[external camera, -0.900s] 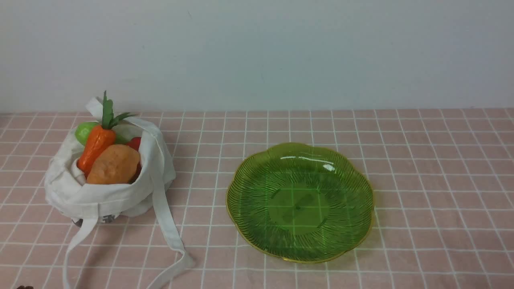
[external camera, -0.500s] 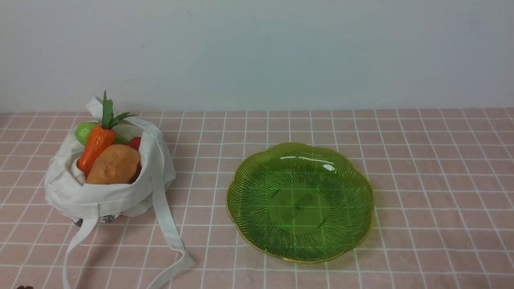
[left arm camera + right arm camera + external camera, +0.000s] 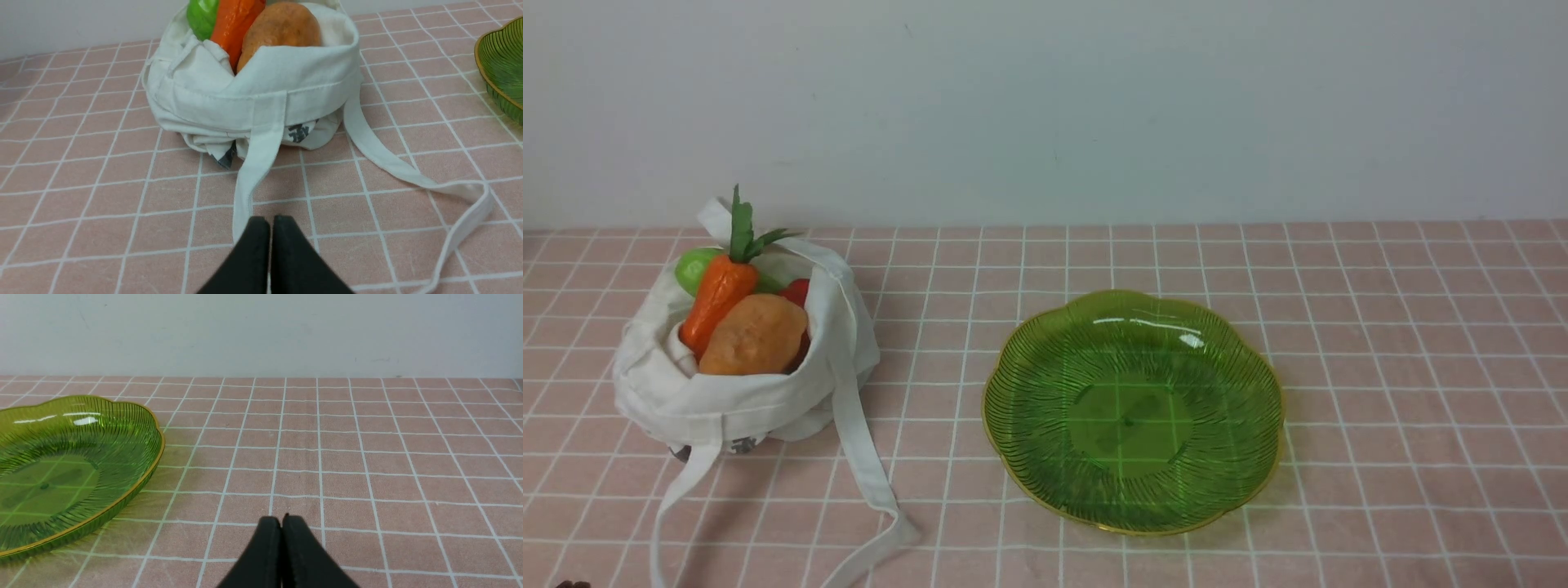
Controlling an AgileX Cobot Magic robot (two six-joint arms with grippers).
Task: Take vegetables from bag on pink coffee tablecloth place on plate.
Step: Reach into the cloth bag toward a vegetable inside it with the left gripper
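A white cloth bag (image 3: 737,390) (image 3: 261,90) sits at the left on the pink coffee tablecloth (image 3: 1380,343). In it stand an orange carrot (image 3: 716,300) (image 3: 236,24), a tan potato (image 3: 755,335) (image 3: 282,28), a green cucumber (image 3: 696,266) (image 3: 202,16) and a small red piece (image 3: 798,291). The green plate (image 3: 1134,412) (image 3: 61,465) lies to the bag's right, with nothing on it. My left gripper (image 3: 270,222) is shut, low over the cloth just short of a bag strap (image 3: 257,163). My right gripper (image 3: 281,520) is shut over bare cloth to the right of the plate.
A pale wall (image 3: 1045,106) closes the far edge of the table. The bag's long straps (image 3: 866,465) trail toward the near edge. The plate's rim (image 3: 500,61) shows at the side of the left wrist view.
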